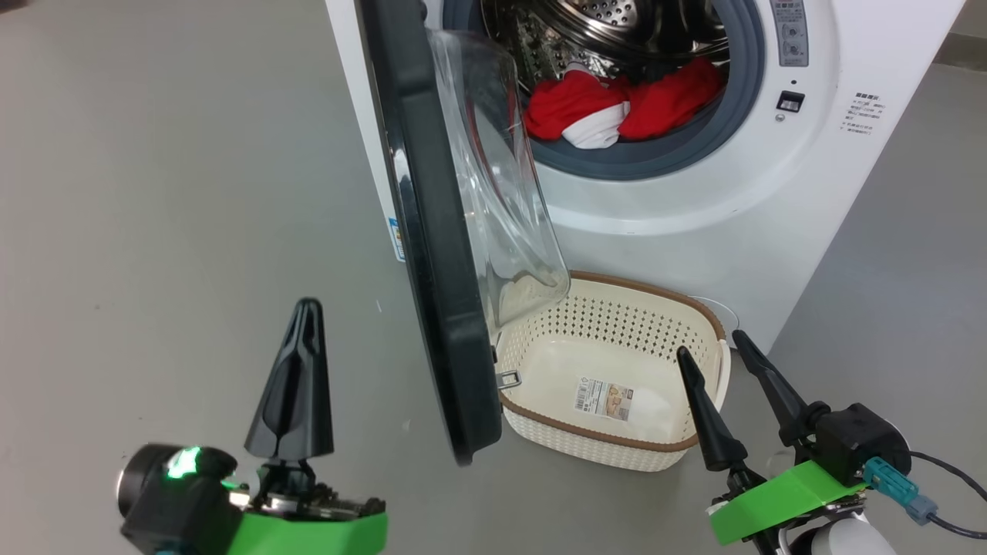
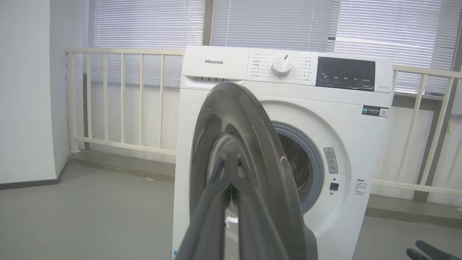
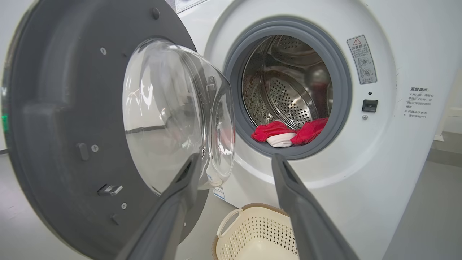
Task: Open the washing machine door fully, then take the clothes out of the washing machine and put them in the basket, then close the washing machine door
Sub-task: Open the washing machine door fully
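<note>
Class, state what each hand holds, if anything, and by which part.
Nothing is held: the left hand is shut empty, the right hand open and empty.

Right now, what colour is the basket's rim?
Brown, with a woven look, atop the cream perforated basket; the head view shows it best.

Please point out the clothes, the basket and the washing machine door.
the clothes (image 1: 567, 104): head view, on the red fabric.
the basket (image 1: 617, 327): head view, on its perforated far wall.
the washing machine door (image 1: 436, 231): head view, on its black rim.
</note>
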`<state>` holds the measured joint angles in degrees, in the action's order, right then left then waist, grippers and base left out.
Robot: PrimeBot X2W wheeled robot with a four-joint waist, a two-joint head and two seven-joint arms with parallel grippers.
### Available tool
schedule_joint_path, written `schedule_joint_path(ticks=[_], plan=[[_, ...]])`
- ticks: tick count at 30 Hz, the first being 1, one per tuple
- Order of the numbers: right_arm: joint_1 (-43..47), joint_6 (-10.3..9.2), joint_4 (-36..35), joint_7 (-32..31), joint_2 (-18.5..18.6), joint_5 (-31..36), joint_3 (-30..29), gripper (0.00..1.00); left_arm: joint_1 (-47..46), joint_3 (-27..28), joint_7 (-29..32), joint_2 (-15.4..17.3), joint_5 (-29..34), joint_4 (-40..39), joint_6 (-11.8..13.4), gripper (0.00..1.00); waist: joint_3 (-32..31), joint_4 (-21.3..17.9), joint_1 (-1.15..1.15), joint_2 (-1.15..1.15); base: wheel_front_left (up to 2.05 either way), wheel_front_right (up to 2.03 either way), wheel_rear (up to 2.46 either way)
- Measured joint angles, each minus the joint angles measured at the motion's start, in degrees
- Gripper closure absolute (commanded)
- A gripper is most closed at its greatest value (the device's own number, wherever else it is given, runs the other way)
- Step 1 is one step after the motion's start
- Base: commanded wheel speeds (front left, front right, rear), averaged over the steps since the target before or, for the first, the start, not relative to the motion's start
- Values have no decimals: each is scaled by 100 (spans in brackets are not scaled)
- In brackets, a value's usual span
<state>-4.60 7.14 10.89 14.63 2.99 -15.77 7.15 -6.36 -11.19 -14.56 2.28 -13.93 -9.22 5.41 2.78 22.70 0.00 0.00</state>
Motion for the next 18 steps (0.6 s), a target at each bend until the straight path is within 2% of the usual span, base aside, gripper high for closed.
schedule_joint_path(ticks=[7, 13, 18], plan=[[1, 0, -19, 0, -1, -131, 45, 0, -153, -155, -16, 0, 46, -769, -38, 100, 42, -59, 0, 0, 0, 0, 0], [0, 0, -48, 0, -1, -133, 55, 0, -321, -464, -16, 1, 55, -1006, -42, 100, 122, -99, 0, 0, 0, 0, 0], [-1, 0, -54, 0, -1, -133, 62, 0, -393, -980, -16, 3, 22, -859, -277, 100, 156, -127, 0, 0, 0, 0, 0]])
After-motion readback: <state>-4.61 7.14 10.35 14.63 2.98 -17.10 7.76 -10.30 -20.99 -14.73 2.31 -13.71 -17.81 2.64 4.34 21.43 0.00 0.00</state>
